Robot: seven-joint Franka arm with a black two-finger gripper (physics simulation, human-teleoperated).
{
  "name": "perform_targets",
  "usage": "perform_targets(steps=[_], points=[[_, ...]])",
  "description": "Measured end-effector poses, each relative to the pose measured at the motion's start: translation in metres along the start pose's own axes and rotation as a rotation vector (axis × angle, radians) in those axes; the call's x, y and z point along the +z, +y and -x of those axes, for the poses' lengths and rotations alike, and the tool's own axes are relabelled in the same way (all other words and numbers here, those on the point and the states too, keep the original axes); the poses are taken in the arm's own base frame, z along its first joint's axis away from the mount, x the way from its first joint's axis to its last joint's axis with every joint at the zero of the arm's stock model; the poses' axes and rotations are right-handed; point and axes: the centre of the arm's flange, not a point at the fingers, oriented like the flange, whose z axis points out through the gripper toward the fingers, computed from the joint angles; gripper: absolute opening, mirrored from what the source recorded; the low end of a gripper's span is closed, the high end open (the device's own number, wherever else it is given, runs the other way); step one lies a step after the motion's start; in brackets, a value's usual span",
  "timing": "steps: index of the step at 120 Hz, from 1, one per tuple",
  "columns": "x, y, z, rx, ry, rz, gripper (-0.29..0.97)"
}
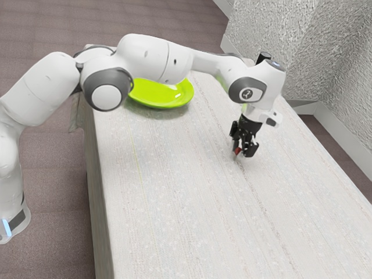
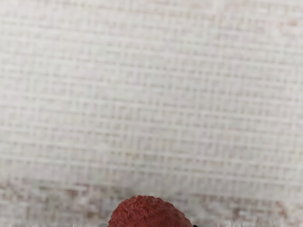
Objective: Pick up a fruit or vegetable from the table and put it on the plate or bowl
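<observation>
1 red fruit [image 2: 147, 212] sits at your gripper [image 1: 243, 152], grip unreadable; secure it, then lift toward the green plate [image 1: 168, 96].

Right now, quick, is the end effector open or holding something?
End effector: closed on the small red fruit, down at the table.

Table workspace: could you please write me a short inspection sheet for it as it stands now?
Surface: pale, woven-looking table, flat.
Job's things: small rough-skinned red fruit right at the pincer; green plate at the table's end nearer the arm's base, partly hidden by the arm.
Clutter: black cylinder, mostly hidden behind the arm.
Grippers: pincer low at the table, well apart from the plate; grip unclear.
Cables: nothing seen.
Surroundings: brownish carpet; grey textured wall.
</observation>
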Motion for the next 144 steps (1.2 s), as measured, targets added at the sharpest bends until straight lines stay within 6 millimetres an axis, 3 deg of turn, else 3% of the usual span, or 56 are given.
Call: perform_targets(steps=[8, 16, 27, 53, 82, 107, 126, 144], points=[[-0.012, -0.005, 0.001, -0.008, 0.017, -0.006, 0.16], [-0.036, -0.024, 0.005, -0.038, 0.05, -0.027, 0.15], [-0.073, -0.067, 0.013, -0.103, 0.098, -0.067, 0.14], [-0.12, -0.164, 0.033, -0.244, 0.155, -0.144, 0.11], [-0.131, -0.304, 0.07, -0.433, 0.159, -0.167, 0.11], [-0.125, -0.397, 0.109, -0.565, 0.142, -0.152, 0.11], [-0.117, -0.426, 0.122, -0.605, 0.133, -0.132, 0.12], [-0.115, -0.429, 0.123, -0.604, 0.131, -0.125, 0.12]])
